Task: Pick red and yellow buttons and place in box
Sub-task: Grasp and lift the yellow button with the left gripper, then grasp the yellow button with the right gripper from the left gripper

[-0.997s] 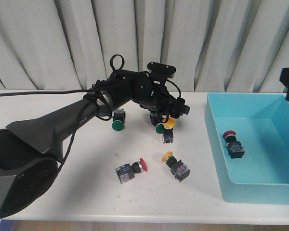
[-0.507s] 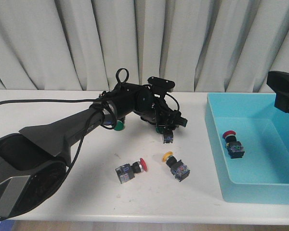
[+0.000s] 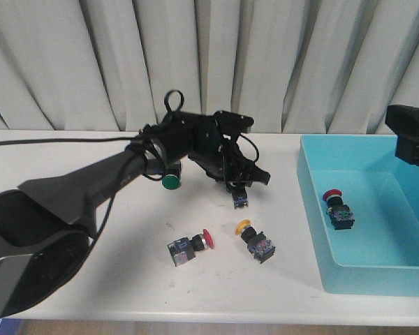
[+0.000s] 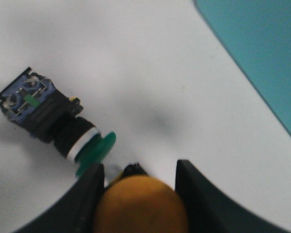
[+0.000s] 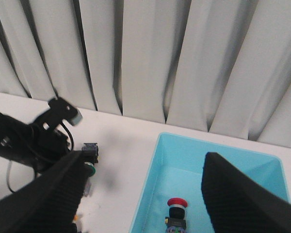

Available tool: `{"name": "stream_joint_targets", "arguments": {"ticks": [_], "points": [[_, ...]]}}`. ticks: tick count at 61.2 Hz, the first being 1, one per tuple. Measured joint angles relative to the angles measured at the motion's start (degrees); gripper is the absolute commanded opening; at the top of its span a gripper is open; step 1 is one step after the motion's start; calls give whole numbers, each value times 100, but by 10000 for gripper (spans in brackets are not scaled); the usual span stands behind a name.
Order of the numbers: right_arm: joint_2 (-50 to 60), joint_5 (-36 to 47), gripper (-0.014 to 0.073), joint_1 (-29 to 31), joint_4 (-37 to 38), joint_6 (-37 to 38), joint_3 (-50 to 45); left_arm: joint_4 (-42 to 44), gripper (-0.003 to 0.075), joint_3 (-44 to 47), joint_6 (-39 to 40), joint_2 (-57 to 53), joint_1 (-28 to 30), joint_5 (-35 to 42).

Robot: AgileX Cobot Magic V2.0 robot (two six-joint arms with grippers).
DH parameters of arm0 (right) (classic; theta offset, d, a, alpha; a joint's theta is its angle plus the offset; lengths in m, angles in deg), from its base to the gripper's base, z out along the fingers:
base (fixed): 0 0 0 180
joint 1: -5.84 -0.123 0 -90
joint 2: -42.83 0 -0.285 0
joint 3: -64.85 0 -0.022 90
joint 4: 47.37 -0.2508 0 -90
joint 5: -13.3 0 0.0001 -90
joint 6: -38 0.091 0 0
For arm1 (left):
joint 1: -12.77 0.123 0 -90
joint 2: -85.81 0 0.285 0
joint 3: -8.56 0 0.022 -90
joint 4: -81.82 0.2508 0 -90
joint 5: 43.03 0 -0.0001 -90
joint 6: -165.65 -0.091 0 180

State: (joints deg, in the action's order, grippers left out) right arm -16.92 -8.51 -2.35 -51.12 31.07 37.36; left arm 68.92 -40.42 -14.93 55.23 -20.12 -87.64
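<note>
yellow button (image 4: 141, 204) between left end effector (image 4: 138, 194) fingers

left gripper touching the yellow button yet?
Touching. The left wrist view shows the yellow button filling the space between the left gripper fingers, with no gap on either side.

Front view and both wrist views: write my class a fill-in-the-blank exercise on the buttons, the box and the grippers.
1. The button lying inside the turquoise box has a ____ cap.
2. The left gripper has its jaws on either side of a button with a ____ cap.
3. In the left wrist view, the button lying beside that gripper has a ____ cap.
4. The right gripper has its jaws ____, with nothing between them.

Missing words: red; yellow; green; open
</note>
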Motion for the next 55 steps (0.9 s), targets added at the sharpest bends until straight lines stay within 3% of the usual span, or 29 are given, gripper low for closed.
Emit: {"name": "stream_joint_targets", "arguments": {"ticks": [14,27,36,55], "points": [[-584,123,507,-130,0,-80,-13,0,-7,0,6,-1120,0,-885],[-1240,399,507,-1356,6,-1199,-13,-4,-6,0,58,-2178,0,-1146],[-1741,851,507,-2001,6,-1687,-13,-26,-5,8,558,-2794,0,-1264],[-2031,2121,507,-2288,-102,-1770,-30,-258,0,1058,1052,-3425,0,-1394]]}}
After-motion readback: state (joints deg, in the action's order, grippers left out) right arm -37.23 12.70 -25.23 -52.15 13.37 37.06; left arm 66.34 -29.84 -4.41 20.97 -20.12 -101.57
